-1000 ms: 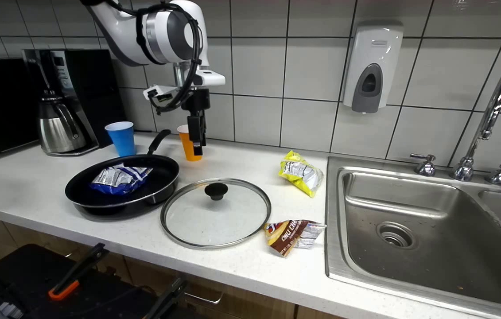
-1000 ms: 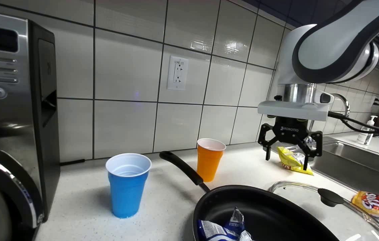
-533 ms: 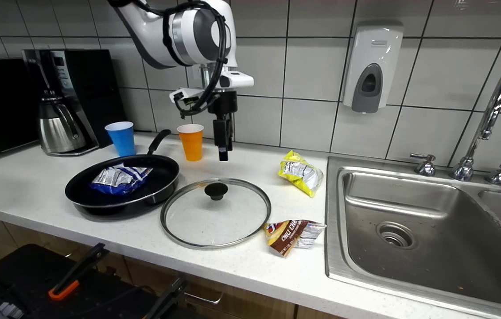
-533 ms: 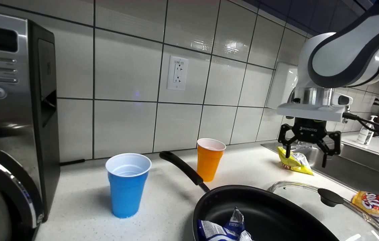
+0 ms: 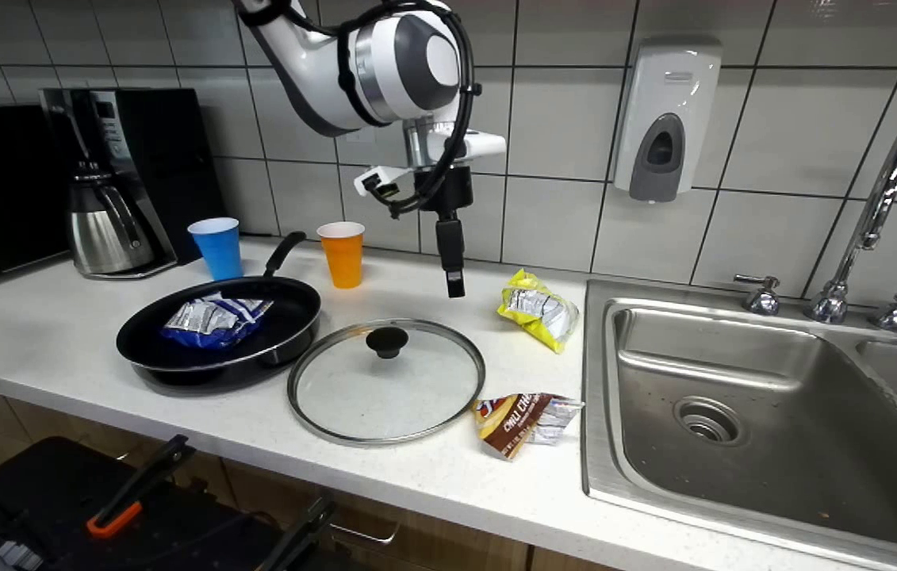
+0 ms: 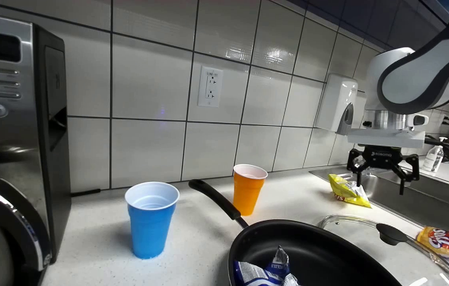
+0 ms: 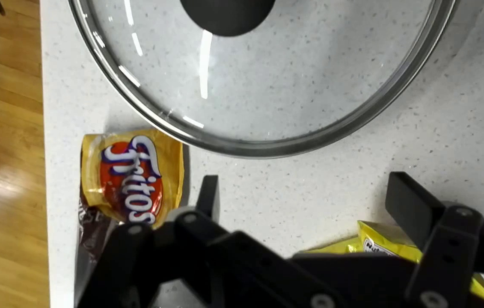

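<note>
Away from the orange cup (image 5: 342, 258) swings the gripper (image 6: 380, 188), jaws apart, empty, toward the counter (image 5: 392, 293) edge beside the sink (image 5: 600, 396); yellow bag (image 5: 539, 309) looks easier to reach!

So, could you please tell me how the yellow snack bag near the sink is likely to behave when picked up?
The yellow snack bag will probably flex rather than stay stiff, as it looks creased and crumpled. It is likely light, since its edges look like thin film. Its shiny surface might slip in the pincer.

In the wrist view, the hand (image 7: 304, 192) partly hides the yellow bag (image 7: 389, 240).
</note>
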Available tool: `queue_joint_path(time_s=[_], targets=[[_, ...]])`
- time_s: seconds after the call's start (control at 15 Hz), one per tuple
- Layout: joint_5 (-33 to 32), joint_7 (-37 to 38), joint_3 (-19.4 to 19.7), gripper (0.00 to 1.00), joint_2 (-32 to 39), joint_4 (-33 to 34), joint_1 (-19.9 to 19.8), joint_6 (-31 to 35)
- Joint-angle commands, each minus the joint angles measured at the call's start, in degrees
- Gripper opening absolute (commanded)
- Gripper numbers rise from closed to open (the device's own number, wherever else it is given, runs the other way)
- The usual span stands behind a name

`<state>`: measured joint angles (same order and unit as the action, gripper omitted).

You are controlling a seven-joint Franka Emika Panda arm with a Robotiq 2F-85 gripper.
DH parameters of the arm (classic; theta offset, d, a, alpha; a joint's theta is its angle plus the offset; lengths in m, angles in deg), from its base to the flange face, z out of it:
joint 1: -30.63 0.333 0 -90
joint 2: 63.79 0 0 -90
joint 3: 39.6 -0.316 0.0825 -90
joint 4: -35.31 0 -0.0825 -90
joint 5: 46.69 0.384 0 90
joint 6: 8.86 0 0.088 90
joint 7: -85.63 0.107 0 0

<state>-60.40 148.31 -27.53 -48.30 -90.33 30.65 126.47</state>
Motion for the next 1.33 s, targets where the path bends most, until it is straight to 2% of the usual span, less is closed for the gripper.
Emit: queue_joint_path(time_s=[0.0,0.33,0.67,1.0,1.27], targets=[[-2.0,-5.8,0.1,1.0,4.4,5.1,-1.6,0.4],[-1.7,-15.0,0.5,1.0,11.2,12.6,-2.0,-0.4],[-3.5,-23.8,1.7,1.0,15.7,16.6,-1.3,-0.5],[-6.1,-26.9,3.4,1.0,19.1,19.0,-0.2,0.0],[-5.8,-28.6,3.5,1.0,20.6,20.2,0.2,1.1]])
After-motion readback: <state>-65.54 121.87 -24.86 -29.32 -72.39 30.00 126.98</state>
